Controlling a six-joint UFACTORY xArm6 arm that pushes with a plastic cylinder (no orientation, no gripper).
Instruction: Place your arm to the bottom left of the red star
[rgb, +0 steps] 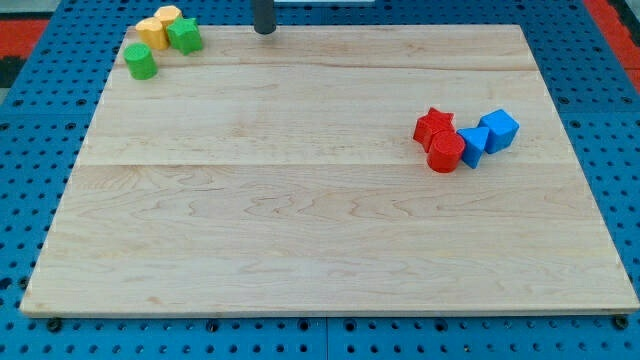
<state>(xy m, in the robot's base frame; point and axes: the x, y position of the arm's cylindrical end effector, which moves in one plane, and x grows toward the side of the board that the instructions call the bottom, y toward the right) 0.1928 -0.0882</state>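
The red star lies on the wooden board at the view's right, in a cluster. A red cylinder touches it just below. A blue block and a blue cube sit to their right. My tip is at the view's top edge of the board, left of centre, far up and to the left of the red star. It touches no block.
At the view's top left, a green cylinder, a yellow block, a second yellow block and a green star stand close together. A blue pegboard surrounds the board.
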